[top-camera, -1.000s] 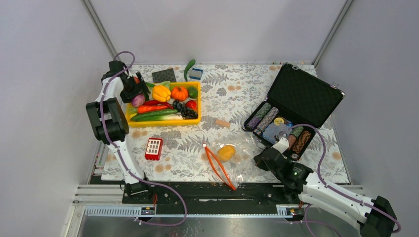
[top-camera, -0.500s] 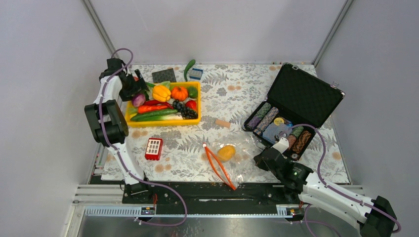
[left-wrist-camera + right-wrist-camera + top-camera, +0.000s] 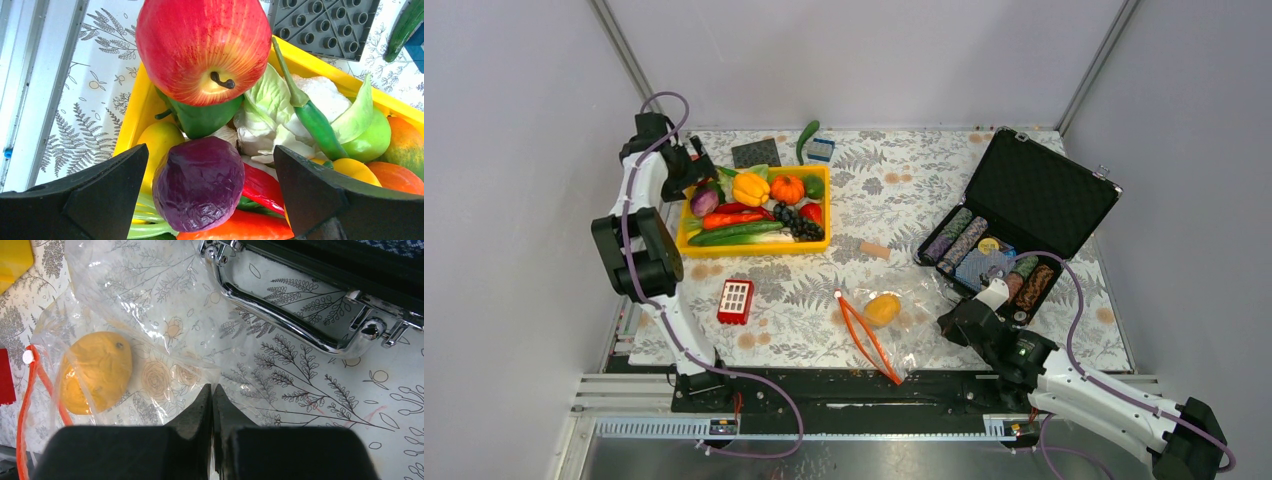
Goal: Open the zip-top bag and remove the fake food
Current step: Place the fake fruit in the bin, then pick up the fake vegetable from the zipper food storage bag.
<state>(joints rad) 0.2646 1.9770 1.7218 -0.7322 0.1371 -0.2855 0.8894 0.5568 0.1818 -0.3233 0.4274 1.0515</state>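
The zip-top bag (image 3: 909, 318) lies flat near the front middle, its red-orange zip strip (image 3: 867, 340) on the left side. One piece of fake food, a yellow-orange round fruit (image 3: 882, 309), is inside it, also seen in the right wrist view (image 3: 97, 371). My right gripper (image 3: 212, 387) is shut, pinching the clear plastic at the bag's right edge (image 3: 165, 315). My left gripper (image 3: 210, 149) hangs open over the far-left end of the yellow bin (image 3: 132, 110). A purple onion (image 3: 197, 182) lies below, between its fingers but untouched. A red apple (image 3: 202, 47) sits beyond.
The yellow bin (image 3: 754, 246) holds several vegetables and fruits. An open black case (image 3: 1034, 195) with chip rolls stands at the right, its chrome handle (image 3: 280, 315) just beyond my right gripper. A red block (image 3: 735, 301), a grey studded plate (image 3: 756, 152) and a green cucumber (image 3: 806, 138) lie around.
My left gripper has risen a little over the bin's left end, still open. The right gripper, the bag and the fruit have not moved.
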